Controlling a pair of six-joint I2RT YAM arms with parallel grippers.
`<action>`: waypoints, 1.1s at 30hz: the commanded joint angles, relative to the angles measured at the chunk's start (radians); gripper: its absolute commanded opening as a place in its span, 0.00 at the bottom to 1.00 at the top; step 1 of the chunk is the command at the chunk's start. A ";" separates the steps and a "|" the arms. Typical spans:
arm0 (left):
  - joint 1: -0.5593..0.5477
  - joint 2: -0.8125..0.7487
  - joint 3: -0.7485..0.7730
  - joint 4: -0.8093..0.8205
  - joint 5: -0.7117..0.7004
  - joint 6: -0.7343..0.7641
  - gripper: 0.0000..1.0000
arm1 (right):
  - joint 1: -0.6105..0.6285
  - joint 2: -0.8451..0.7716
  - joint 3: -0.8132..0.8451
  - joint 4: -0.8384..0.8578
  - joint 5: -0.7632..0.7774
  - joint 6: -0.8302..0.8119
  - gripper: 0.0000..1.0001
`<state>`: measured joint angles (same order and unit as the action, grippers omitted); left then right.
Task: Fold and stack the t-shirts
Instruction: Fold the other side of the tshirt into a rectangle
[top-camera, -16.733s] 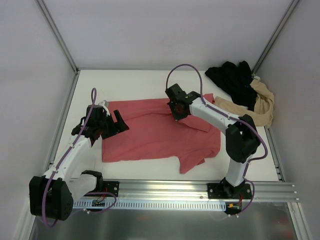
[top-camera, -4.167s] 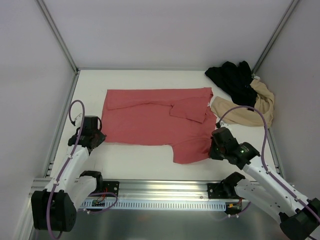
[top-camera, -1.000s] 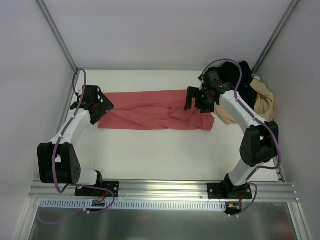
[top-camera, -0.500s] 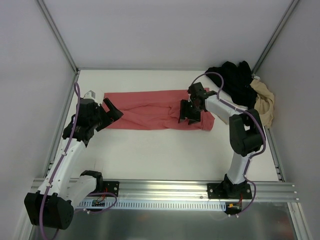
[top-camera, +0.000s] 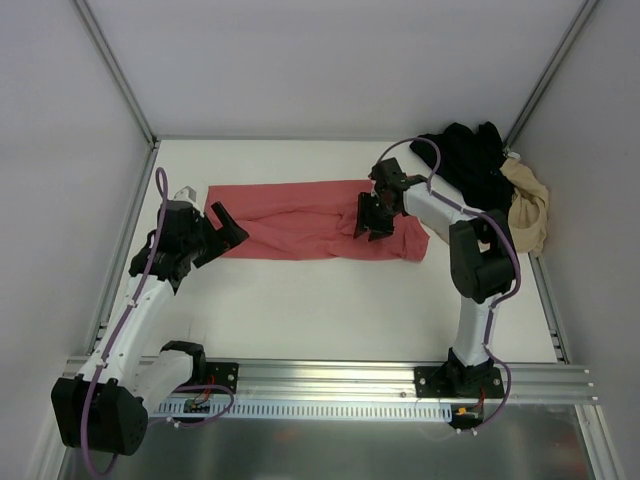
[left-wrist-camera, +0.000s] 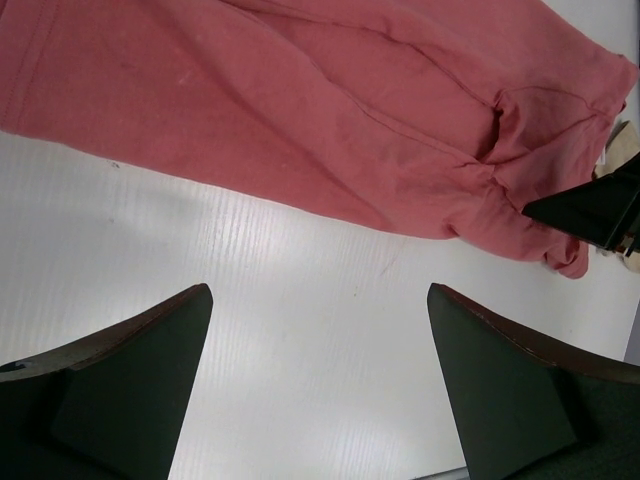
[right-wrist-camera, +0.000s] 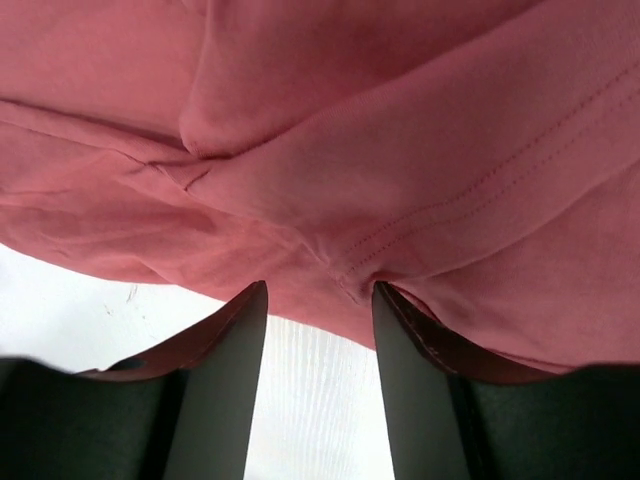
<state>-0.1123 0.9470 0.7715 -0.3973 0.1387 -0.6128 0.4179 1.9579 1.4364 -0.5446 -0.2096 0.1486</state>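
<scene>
My left hand (left-wrist-camera: 318, 300) hangs wide over the white table (top-camera: 330, 300), beside the coral-red cloth t-shirt (top-camera: 290, 228). My right hand (right-wrist-camera: 312, 292) stands narrow at a crease in it; I cannot tell whether it grips.

**Fixed surroundings of the work cell**

A white table (top-camera: 330, 300) with a faintly ribbed surface forms the floor. Plain pale panels enclose it: a back wall (top-camera: 330, 70), a left wall (top-camera: 50, 200) and a right wall (top-camera: 600, 220). A slanting left post (top-camera: 112, 68) and right post (top-camera: 555, 72) rise from the far corners. A grooved aluminium rail (top-camera: 330, 378) crosses the near edge, with a dull metal sheet (top-camera: 330, 450) just in front of it.
</scene>
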 joint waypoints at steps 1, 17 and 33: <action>-0.007 -0.004 -0.024 0.021 0.032 0.013 0.91 | 0.007 0.021 0.044 0.003 0.006 0.002 0.48; -0.007 -0.004 -0.040 0.011 0.007 0.033 0.92 | 0.004 0.015 0.039 0.017 0.029 -0.003 0.00; -0.007 -0.011 -0.055 0.023 0.033 0.021 0.92 | -0.099 0.165 0.461 -0.138 0.029 -0.037 0.00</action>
<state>-0.1123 0.9485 0.7242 -0.3992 0.1501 -0.5945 0.3389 2.0697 1.8141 -0.6216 -0.1806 0.1295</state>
